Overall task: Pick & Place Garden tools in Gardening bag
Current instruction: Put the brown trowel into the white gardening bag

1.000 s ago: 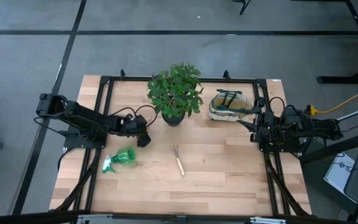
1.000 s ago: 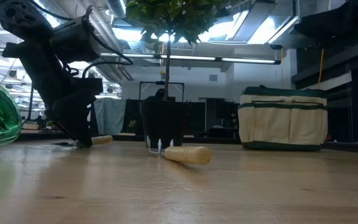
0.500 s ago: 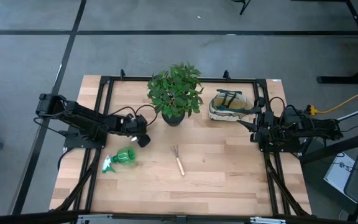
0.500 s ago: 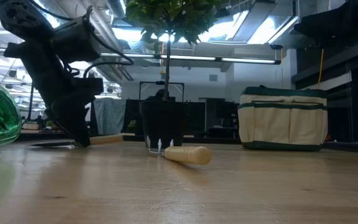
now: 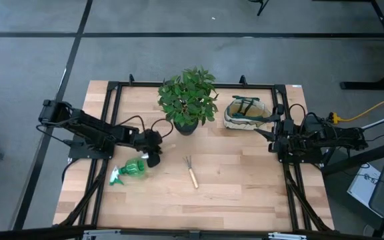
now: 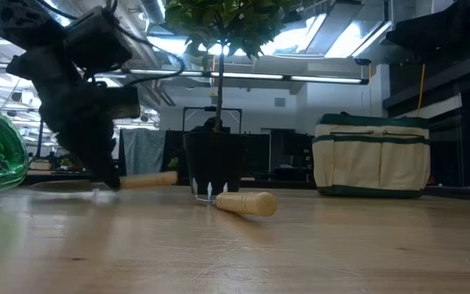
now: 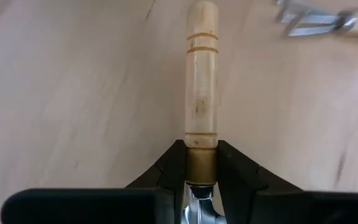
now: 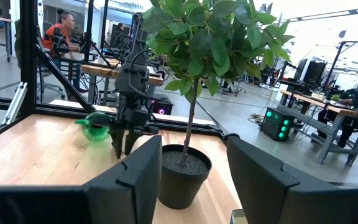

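My left gripper [image 5: 153,156] is down at the table, left of centre, and shut on the trowel [image 7: 202,74]. The trowel's pale wooden handle [image 6: 148,179] sticks out past the fingers. The green spray bottle [image 5: 129,170] lies on its side just near of the gripper. The pronged hand rake [image 5: 191,171] lies flat at mid-table, and its prongs show in the left wrist view [image 7: 309,20]. The cream gardening bag [image 5: 247,113] stands at the far right. My right gripper [image 5: 272,131] waits open beside the bag. No pruning shears show. My left gripper pinches the trowel between its two fingers [image 7: 174,167] at the dark collar [image 7: 201,163] where the handle meets the metal. The fingers slant down from the table's left. The handle runs on beyond the fingertips, about level and low over the table; whether it is clear, I cannot tell.
A leafy plant in a black pot [image 5: 187,100] stands at the far middle, between my left gripper and the bag [image 6: 371,155]. Black frame rails [image 5: 112,113] run along the left, far and right sides. Bare wood lies toward the near edge [image 5: 199,207].
My left gripper has gone a little toward the near edge, closer to the spray bottle, and has shut on the trowel. In the low view the trowel's handle now reaches farther out toward the pot than before.
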### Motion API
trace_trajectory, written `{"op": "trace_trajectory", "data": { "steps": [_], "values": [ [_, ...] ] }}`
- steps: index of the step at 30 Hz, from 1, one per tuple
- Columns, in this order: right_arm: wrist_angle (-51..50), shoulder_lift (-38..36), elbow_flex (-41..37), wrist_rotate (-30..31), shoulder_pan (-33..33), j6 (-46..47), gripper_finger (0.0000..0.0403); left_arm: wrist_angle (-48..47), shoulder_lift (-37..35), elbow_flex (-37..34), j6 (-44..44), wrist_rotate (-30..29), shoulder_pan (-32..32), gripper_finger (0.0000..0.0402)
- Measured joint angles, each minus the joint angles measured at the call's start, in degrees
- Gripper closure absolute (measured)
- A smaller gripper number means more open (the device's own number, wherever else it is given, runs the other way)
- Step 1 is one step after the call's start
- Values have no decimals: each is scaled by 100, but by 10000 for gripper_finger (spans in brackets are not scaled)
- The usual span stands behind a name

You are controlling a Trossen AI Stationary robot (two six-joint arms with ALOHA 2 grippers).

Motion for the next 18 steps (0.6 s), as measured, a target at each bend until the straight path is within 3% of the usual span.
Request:
{"op": "trace_trajectory", "data": {
  "steps": [18],
  "values": [
    [0,0,-1,-2,1,1,217,2046,-7,4,1447,-5,-320,338]
  ]
}}
